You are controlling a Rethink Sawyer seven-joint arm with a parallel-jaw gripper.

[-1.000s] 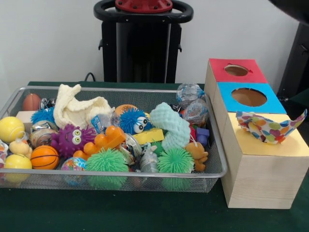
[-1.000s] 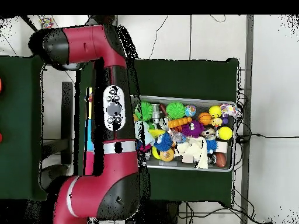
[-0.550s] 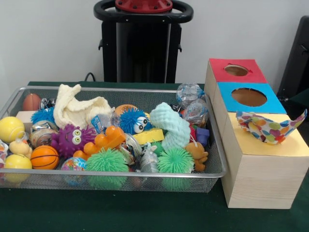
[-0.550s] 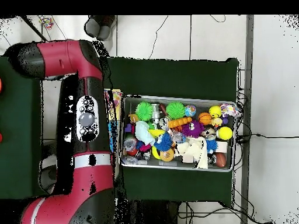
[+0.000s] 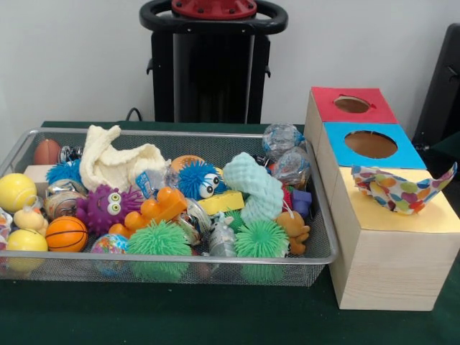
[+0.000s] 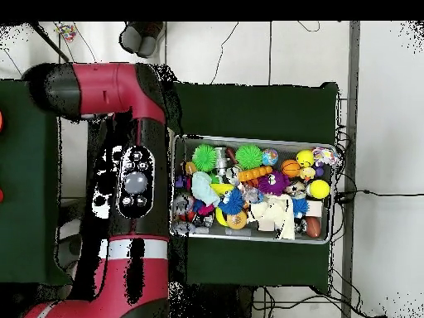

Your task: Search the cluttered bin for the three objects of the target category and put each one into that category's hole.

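A wire mesh bin (image 5: pixel 180 256) holds several toys: two green spiky balls (image 5: pixel 159 241), a blue fuzzy ball with eyes (image 5: pixel 198 179), a purple fuzzy monster (image 5: pixel 108 206), a small basketball (image 5: pixel 66 233), yellow balls (image 5: pixel 16 191), a white cloth (image 5: pixel 115 159) and a mint cloth (image 5: pixel 255 188). To its right stands a wooden box (image 5: pixel 388 266) with a round hole in its red top (image 5: pixel 352 104) and another in its blue top (image 5: pixel 371 144). A colourful patterned cloth (image 5: pixel 402 188) lies on the yellow top. In the overhead view the red and black arm (image 6: pixel 132 182) lies beside the bin (image 6: pixel 252 239), over the box. No gripper shows.
The robot's black pedestal (image 5: pixel 212 65) stands behind the bin. Green cloth covers the table (image 5: pixel 180 316). Crinkled clear plastic balls (image 5: pixel 282 138) sit in the bin's back right corner, with a small brown bear (image 5: pixel 293 228) near the front.
Overhead, the arm swung off the bin's edge towards the box side, then shifted slightly back. A dark shape at the front view's top right corner is gone. The toys have not moved.
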